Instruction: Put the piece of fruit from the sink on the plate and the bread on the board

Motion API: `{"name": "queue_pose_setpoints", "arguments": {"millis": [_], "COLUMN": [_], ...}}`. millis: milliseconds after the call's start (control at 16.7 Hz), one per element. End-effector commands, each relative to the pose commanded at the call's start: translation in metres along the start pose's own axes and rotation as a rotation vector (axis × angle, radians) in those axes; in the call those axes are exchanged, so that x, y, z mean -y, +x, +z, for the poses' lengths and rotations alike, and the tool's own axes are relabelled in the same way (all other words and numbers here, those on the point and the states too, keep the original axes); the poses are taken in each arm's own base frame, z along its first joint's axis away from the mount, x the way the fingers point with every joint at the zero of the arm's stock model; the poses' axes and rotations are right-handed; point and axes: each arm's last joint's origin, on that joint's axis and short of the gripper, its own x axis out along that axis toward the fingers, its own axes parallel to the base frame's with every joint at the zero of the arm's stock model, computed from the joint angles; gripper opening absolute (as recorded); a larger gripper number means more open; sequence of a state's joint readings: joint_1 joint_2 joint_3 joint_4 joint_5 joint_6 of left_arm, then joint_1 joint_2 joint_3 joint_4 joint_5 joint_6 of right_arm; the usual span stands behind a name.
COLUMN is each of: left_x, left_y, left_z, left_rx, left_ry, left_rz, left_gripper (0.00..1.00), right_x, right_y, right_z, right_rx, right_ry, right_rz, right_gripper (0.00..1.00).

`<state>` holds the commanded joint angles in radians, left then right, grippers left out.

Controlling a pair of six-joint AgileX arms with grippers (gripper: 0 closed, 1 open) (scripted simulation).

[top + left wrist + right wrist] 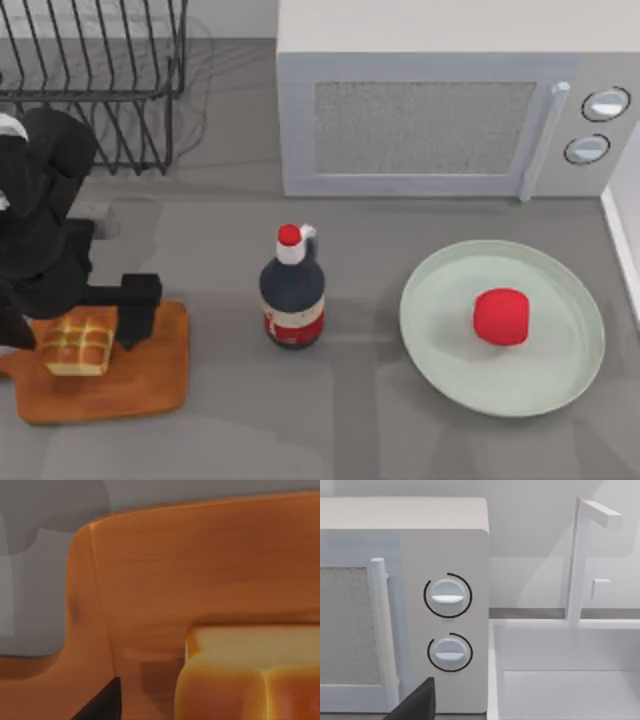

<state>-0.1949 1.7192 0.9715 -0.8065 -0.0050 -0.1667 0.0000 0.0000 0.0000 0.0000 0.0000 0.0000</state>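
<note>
left tool (100, 320) at board's (150, 385) rear edge, straddling bread (78, 343) that sits on board; grip cannot tell | fruit (501, 316) on plate (560, 380) | right arm parked near sink (560, 680)

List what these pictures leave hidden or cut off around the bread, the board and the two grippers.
- Left gripper, top view: one finger stands beside the bread; the arm covers the other, so its grip is unclear.
- Board, top view: the arm hides its upper left corner.
- Bread, left wrist view: cut off by the frame edge.
- Right gripper, right wrist view: a single dark fingertip shows at the frame edge, facing the microwave.
</note>
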Motion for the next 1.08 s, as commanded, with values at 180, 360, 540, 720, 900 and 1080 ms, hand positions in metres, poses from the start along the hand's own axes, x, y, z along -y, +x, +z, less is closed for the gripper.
{"name": "queue_pose_setpoints", "arguments": {"millis": [180,360,540,720,900,1080], "left_x": [0.000,-0.002,-0.009,-0.018,-0.028,-0.036], "left_y": [0.000,-0.009,-0.023,-0.041,-0.056,-0.059], "left_z": [0.000,-0.004,-0.019,-0.046,-0.083,-0.121], "left_rx": [0.001,0.063,0.185,0.363,0.579,0.824], "left_ry": [0.000,0.002,0.000,-0.005,-0.010,-0.013], "left_rz": [0.000,-0.010,-0.027,-0.046,-0.060,-0.063], "left_gripper": [1.00,1.00,1.00,1.00,1.00,1.00], "right_x": [0.000,0.000,0.000,0.000,0.000,0.000], "right_y": [0.000,0.000,0.000,0.000,0.000,0.000], "right_z": [0.000,0.000,0.000,0.000,0.000,0.000], "right_rx": [0.000,0.000,0.000,0.000,0.000,0.000], "right_ry": [0.000,0.000,0.000,0.000,0.000,0.000], "right_rz": [0.000,0.000,0.000,0.000,0.000,0.000], "right_gripper": [1.00,1.00,1.00,1.00,1.00,1.00]}}
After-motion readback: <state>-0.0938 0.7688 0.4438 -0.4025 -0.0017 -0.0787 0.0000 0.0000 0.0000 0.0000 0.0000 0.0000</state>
